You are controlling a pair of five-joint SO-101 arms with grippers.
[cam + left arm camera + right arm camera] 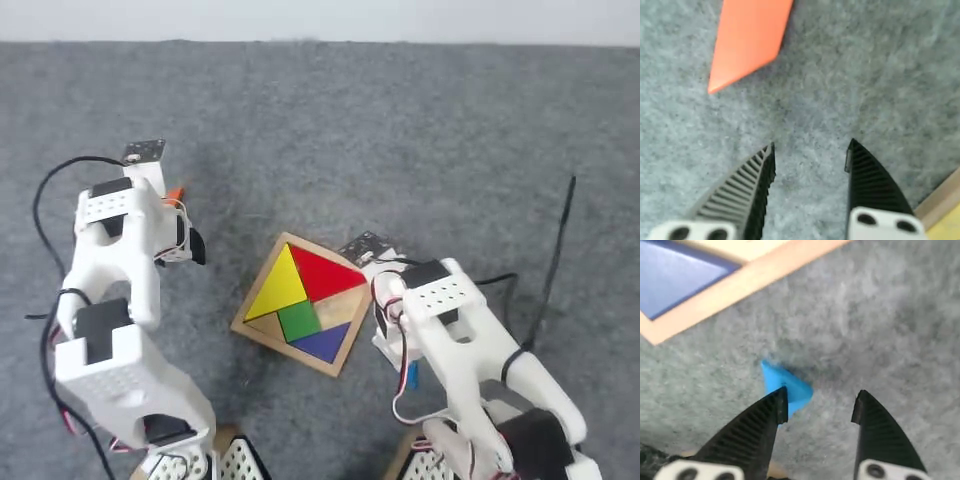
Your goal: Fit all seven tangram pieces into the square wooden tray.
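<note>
**A:** Where do the loose pieces lie?

**B:** From above, the orange piece (175, 192) sits on the table (450, 130) at ten o'clock from the square wooden tray (288, 350), beside the left arm. The light blue piece (412, 375) peeks out at four o'clock, under the right arm.

**A:** And the tools?

**B:** Both are spread and pinch nothing. The left tool (810, 162) hovers short of the orange piece. The right tool (820, 407) hangs just over the light blue one, which sits to one side of the gap.

**A:** How will they handle?

**B:** Likely light, stiff, thin and smooth. Lying flat, they offer little to pinch, so the best hold is across opposite edges at the wide middle, not at a tip.

**A:** What do the views add?

**B:** The wrist views give outlines that the arms half hide from above. The high view gives the tray's fill: a yellow piece (275, 285), a red piece (322, 272), a green piece (298, 320) and a dark blue piece (322, 343). The pale patches may be bare slots, but that is hard to tell.
</note>
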